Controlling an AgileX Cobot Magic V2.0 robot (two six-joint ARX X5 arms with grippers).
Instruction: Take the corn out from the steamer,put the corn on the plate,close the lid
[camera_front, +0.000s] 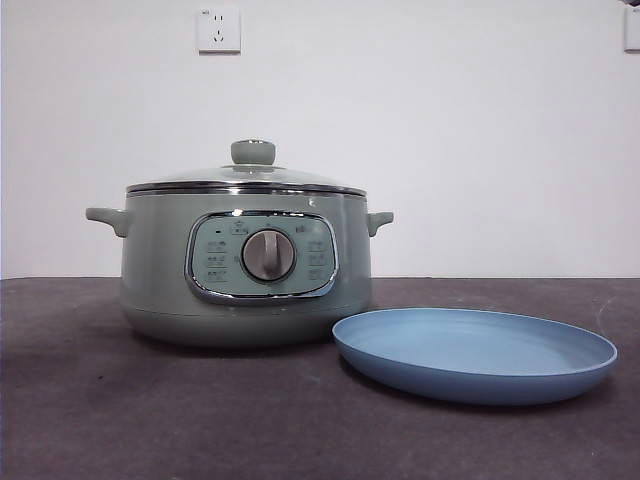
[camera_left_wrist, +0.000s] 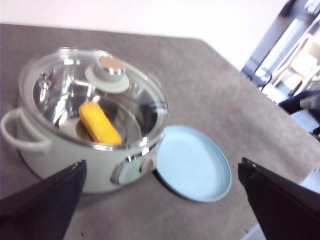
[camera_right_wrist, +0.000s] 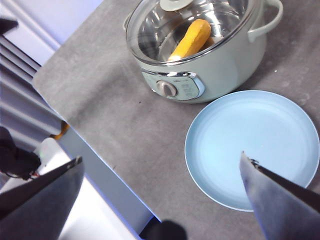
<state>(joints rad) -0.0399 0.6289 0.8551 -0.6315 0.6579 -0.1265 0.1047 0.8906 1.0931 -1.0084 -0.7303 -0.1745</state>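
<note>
The steamer (camera_front: 245, 265) is sitting on the dark grey tabletop (camera_front: 120, 410), control panel and silver dial (camera_front: 268, 255) facing the front camera. The lid (camera_front: 248, 178) is resting closed on the pot rim, its pale green knob (camera_front: 253, 152) pointing up. Through the glass, both wrist views are showing the corn (camera_left_wrist: 100, 123) lying inside the steamer on the metal insert, tilted against the inner wall in the right wrist view (camera_right_wrist: 191, 38). The plate (camera_front: 475, 352) is lying flat on the tabletop just beside the steamer, on the dial side and toward the pot's right handle as the front view shows it; its rim is coming very close to the pot base, and whether the two are touching cannot be told. The plate is carrying nothing. The left gripper (camera_left_wrist: 160, 210) is hovering above the steamer and plate, its jaws standing wide apart and holding nothing. The right gripper (camera_right_wrist: 160, 200) is hanging over the tabletop edge near the plate, jaws likewise spread wide and holding nothing. Neither arm is showing in the front view. A white wall socket (camera_front: 218, 29) is showing on the wall behind the steamer.
</note>
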